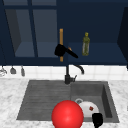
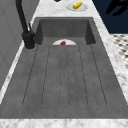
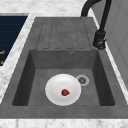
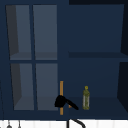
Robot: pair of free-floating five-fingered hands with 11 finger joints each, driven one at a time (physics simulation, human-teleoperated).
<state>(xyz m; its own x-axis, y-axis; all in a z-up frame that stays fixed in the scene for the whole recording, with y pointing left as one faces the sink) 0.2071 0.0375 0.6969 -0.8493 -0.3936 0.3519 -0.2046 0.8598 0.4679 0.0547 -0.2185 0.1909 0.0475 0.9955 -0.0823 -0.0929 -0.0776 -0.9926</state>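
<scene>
My left hand (image 1: 60,50) is up at the dark blue wall cabinet, curled over the wooden bar handle (image 1: 61,33) of the glass door (image 1: 35,32). A dark part of it reaches down to the right. That hand (image 4: 60,101) is on the handle (image 4: 61,86) in the upper view too. My right hand (image 1: 97,119) hangs low in front of the sink's right basin and holds nothing. In the left side view its fingers (image 2: 116,6) look spread. A white plate (image 3: 63,89) with a small red piece (image 3: 65,92) lies in the basin.
An olive bottle (image 1: 85,44) stands on the open cabinet shelf to the right of the handle. A big red ball (image 1: 67,115) sits low at the sink's front edge. The black faucet (image 1: 68,75) rises behind the sink. A plate of yellow-green food (image 2: 77,5) rests on the counter.
</scene>
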